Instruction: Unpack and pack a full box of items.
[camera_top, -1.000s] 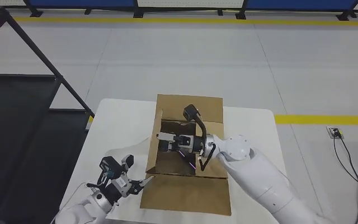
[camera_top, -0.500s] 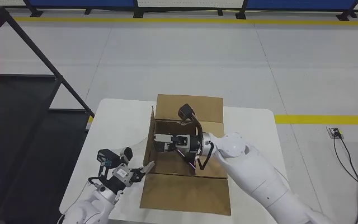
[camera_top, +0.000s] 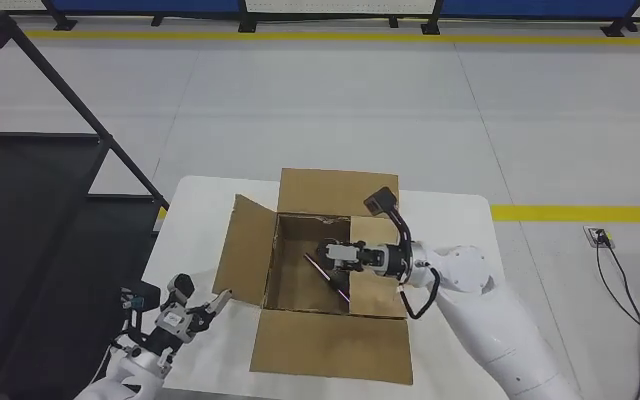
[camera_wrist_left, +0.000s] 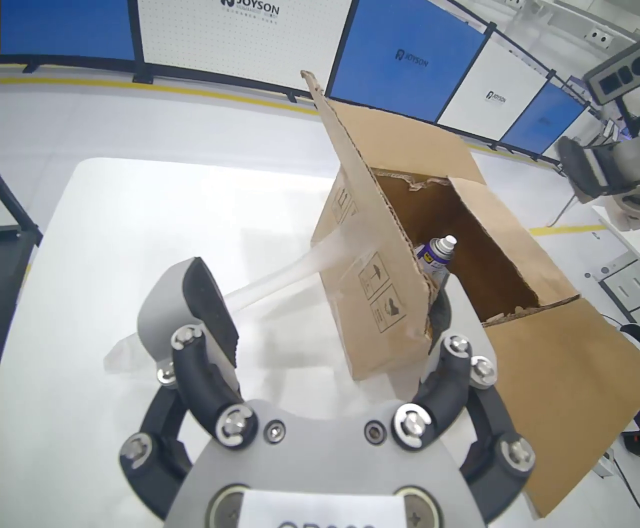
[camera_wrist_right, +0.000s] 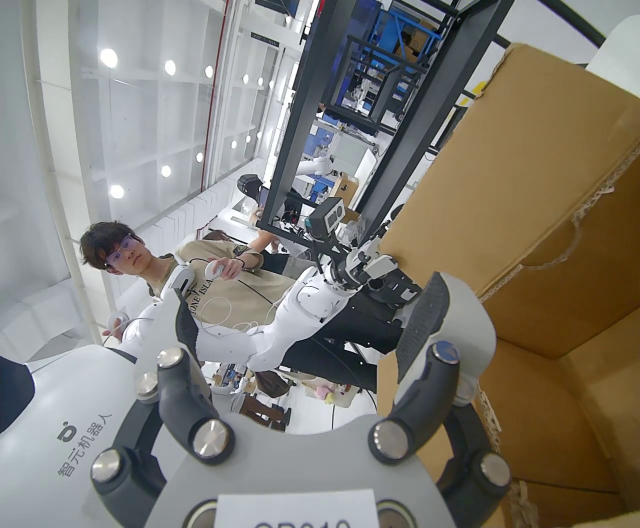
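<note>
The brown cardboard box (camera_top: 300, 290) stands mid-table with its flaps spread. Its left flap (camera_top: 244, 246) tilts outward and rises close in front of my left gripper (camera_wrist_left: 320, 300). That gripper (camera_top: 203, 292) is open near the table's front left corner, apart from the box. A strip of clear tape (camera_wrist_left: 280, 282) trails from the flap down past one of its fingers (camera_wrist_left: 207, 305). A purple spray can (camera_wrist_left: 437, 252) with a white cap stands inside the box. My right gripper (camera_top: 331, 253) hovers open over the box opening, holding nothing (camera_wrist_right: 307, 295).
The near flap (camera_top: 335, 348) lies flat toward the table's front edge and the far flap (camera_top: 338, 188) toward the back. A black frame (camera_top: 90, 125) stands off the table's left side. Bare white tabletop (camera_top: 205, 215) lies left of the box.
The box's left flap has swung open outward. My left gripper drew back toward the front left corner. My right gripper pulled back from the box's left side to above its middle.
</note>
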